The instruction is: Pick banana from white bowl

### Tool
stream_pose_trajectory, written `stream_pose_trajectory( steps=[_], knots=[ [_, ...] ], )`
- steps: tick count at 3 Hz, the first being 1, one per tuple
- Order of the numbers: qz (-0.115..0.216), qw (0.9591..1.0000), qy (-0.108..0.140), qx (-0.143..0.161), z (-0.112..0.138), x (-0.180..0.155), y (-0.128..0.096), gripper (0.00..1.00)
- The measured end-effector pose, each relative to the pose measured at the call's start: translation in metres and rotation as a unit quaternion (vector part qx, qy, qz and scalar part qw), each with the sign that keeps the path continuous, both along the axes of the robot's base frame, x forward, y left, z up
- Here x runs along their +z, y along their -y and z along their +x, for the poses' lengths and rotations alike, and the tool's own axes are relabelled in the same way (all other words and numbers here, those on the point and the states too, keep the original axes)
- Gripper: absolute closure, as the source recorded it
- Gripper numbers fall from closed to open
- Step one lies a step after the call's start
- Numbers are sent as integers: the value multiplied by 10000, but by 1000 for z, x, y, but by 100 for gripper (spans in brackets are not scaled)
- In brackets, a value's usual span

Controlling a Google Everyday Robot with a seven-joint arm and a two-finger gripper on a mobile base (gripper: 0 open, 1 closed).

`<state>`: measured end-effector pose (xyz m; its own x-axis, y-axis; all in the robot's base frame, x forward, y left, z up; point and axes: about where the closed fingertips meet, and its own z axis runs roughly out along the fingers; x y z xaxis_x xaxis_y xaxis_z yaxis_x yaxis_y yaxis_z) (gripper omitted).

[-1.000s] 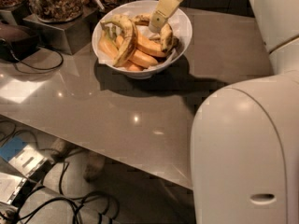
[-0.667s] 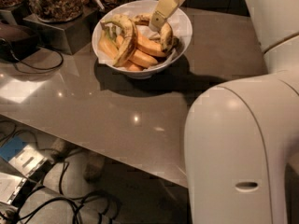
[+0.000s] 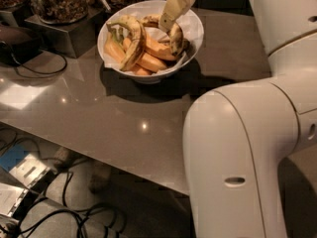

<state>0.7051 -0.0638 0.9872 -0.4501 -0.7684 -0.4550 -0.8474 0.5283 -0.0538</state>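
The white bowl stands on the grey table near its far edge and holds several bananas. The banana, strongly arched, dull yellow and mottled brown, lies at the right side of the bowl. My gripper, cream-coloured, reaches down from above into the bowl. Its tip is at the upper end of that banana, touching or almost touching it. The banana rests on the other fruit.
A paler spotted banana with a greenish stem and smooth orange-yellow bananas fill the bowl's left and middle. Jars of nuts on a metal stand sit at the back left. My white arm link fills the right foreground. Cables lie on the floor.
My large white arm link has moved left in the view. The gripper stays at the same place over the bowl, and the banana has not moved.
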Motion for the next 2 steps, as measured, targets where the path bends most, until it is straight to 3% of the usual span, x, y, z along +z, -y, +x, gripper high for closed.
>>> stream_pose_trajectory(
  steps=[2],
  knots=[
    [-196,9995,-135,-183,19,-24,-6,35]
  ],
)
